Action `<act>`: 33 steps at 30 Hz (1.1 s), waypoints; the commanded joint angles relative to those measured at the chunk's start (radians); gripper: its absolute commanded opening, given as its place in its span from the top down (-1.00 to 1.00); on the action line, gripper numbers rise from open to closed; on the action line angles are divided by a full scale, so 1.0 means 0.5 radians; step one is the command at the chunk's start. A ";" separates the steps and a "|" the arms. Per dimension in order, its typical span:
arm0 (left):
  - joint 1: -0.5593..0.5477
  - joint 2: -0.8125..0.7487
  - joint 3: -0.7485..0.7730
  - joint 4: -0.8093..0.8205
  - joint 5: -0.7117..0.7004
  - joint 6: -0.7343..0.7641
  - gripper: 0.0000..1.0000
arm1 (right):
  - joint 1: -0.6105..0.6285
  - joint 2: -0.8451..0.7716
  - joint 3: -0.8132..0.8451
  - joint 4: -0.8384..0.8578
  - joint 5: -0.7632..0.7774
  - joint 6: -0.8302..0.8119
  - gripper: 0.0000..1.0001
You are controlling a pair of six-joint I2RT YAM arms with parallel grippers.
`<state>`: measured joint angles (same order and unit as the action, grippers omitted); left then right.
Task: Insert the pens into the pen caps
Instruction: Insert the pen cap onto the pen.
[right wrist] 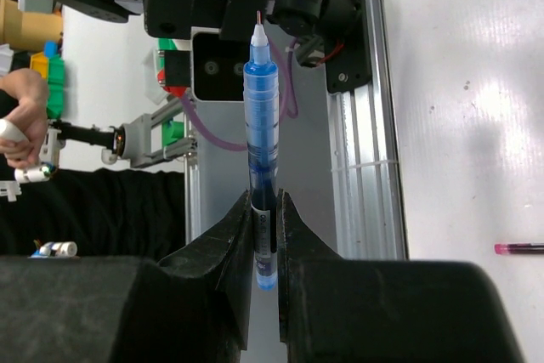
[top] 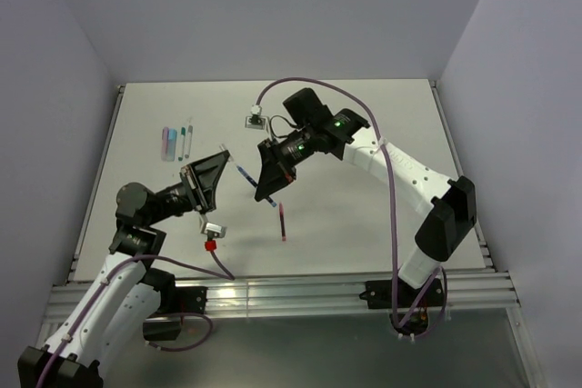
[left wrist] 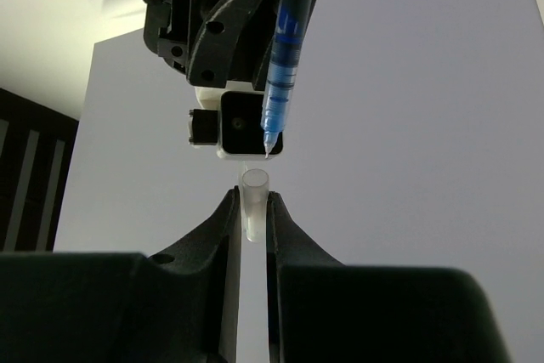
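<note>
Top external view: above the white table, towards its middle, the left gripper and right gripper face each other, with a translucent blue plastic pen spanning the gap between them. A thin red pen lies flat on the surface just on the near side of the right gripper. A short row of pale pens and caps lies towards the far-left corner, well apart from both grippers. Left wrist view: the left gripper's jaws are closed to a narrow slot on a short clear plastic cap, held upright with its open mouth clear of the fingertips. The blue pen's fine tip hangs just above and slightly right of that mouth, not inside it. Right wrist view: the right gripper's jaws are pinched on the lower barrel of the blue pen, its rear end showing between the fingers and its tip pointing at the clear cap, just short of it. The red pen lies at the right edge of this view.
</note>
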<state>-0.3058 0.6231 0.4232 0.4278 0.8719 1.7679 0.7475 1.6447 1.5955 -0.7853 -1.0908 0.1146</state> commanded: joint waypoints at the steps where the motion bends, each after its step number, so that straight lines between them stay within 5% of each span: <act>1: -0.008 -0.022 0.077 -0.024 0.024 0.032 0.99 | -0.010 -0.053 0.006 0.067 -0.046 0.013 1.00; 33: -0.014 0.002 0.108 -0.214 0.106 0.247 0.99 | -0.010 0.027 0.049 0.070 -0.043 0.062 1.00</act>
<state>-0.3073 0.6254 0.4358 0.3321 0.8867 1.8591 0.7433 1.6482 1.5959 -0.7845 -1.0901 0.1368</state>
